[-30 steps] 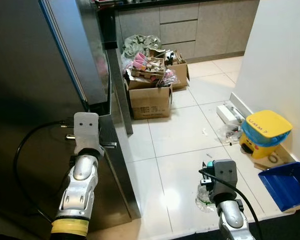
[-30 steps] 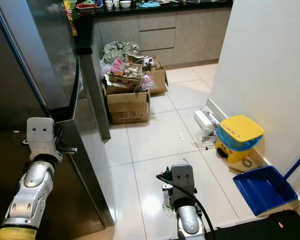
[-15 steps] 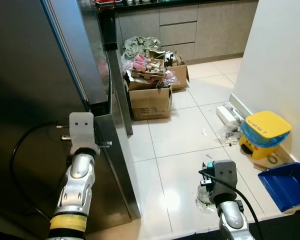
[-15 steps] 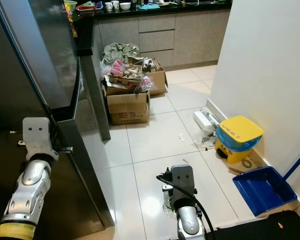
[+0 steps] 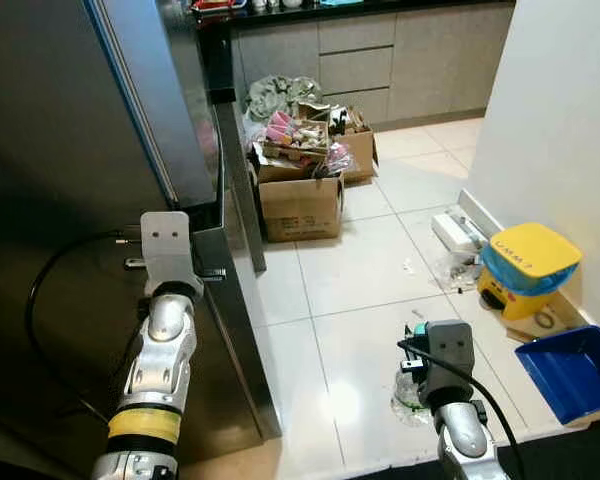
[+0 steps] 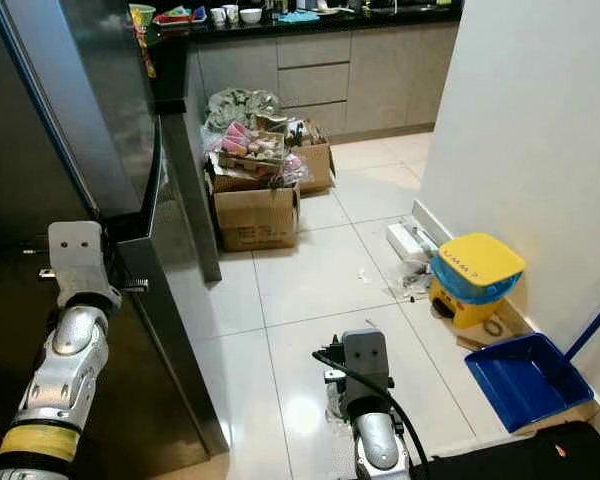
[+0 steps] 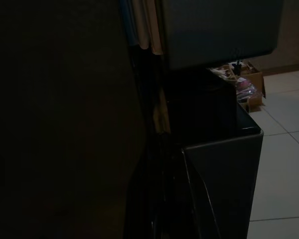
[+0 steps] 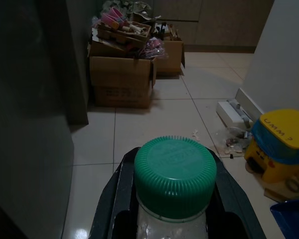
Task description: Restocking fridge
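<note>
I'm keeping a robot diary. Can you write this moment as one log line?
task: restock fridge | left gripper: at fridge door edge | right gripper: holds green-lidded jar | boxes on floor

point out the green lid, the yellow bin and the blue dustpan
green lid (image 8: 175, 169), right wrist view, middle of its top
yellow bin (image 6: 482, 260), right eye view, its yellow lid
blue dustpan (image 6: 525, 380), right eye view, inside of the pan
</note>
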Robot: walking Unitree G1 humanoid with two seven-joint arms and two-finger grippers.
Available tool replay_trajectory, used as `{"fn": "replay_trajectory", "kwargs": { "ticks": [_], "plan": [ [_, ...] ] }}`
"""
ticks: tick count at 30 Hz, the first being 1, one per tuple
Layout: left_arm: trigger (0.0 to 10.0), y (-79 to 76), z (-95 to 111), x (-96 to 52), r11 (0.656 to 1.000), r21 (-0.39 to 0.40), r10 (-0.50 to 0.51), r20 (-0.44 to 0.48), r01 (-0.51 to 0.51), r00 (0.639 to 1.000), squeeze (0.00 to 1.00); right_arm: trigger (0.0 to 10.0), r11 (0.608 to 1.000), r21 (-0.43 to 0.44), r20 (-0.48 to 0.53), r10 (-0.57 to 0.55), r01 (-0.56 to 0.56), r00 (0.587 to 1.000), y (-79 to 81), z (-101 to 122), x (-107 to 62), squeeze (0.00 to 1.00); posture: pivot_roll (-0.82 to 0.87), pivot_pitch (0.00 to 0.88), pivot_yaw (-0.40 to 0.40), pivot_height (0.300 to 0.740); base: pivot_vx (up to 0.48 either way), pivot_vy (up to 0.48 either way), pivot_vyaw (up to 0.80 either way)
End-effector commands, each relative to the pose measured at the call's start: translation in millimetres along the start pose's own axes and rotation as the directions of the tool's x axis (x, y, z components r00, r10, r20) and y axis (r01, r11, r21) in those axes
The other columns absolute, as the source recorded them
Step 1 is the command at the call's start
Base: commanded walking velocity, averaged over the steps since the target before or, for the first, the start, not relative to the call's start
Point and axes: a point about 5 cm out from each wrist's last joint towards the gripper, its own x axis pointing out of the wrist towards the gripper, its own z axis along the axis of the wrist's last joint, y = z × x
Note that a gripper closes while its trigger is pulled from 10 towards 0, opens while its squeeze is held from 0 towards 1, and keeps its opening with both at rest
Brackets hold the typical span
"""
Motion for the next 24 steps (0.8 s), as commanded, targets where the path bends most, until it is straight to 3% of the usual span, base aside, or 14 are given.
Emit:
{"fn": "replay_trajectory", "kwargs": {
  "ticks": [1, 8, 9, 21, 24],
  "plan": [
    [10.0, 4.5, 10.1, 6.9, 0.999, 0.012, 0.044, 0.041, -0.045, 0.998, 0.0, 10.0, 1.0, 0.004, 0.008, 0.001, -0.001, 1.0, 1.2, 0.5, -0.7, 0.0, -0.1, 0.084, 0.068, 0.721, 0.0, 0.0, 0.0],
    [10.0, -1.9, 8.9, 11.7, 1.0, 0.0, 0.026, 0.014, -0.026, 1.0, 0.0, 10.0, 1.0, 0.005, 0.008, 0.005, -0.005, 1.0, 2.3, 0.4, -1.3, 0.0, -0.1, 0.084, 0.068, 0.721, 0.0, 0.0, 0.0],
    [10.0, -2.9, 7.7, 11.8, 1.0, 0.0, 0.02, 0.008, -0.02, 1.0, 1.0, 10.0, 1.0, 0.005, 0.008, 0.005, -0.005, 1.0, 2.3, 0.3, -1.3, 0.0, -0.1, 0.083, 0.07, 0.721, 0.0, 0.0, 0.0],
    [10.0, -5.5, 2.9, 11.8, 0.999, -0.018, -0.031, -0.004, 0.031, 1.0, 1.0, 10.0, 1.0, 0.006, 0.006, 0.007, -0.007, 1.0, 3.3, -0.4, -1.6, 0.0, -0.1, 0.076, 0.071, 0.721, 0.0, 0.0, 0.0],
    [10.0, -17.9, 0.3, 11.3, 0.995, -0.046, -0.087, -0.04, 0.085, 0.995, 1.0, 10.0, 1.0, 0.007, 0.007, 0.009, -0.009, 1.0, 3.8, -0.5, -1.6, 0.0, -0.1, 0.07, 0.072, 0.721, 0.0, 0.0, 0.0]
  ]
}}
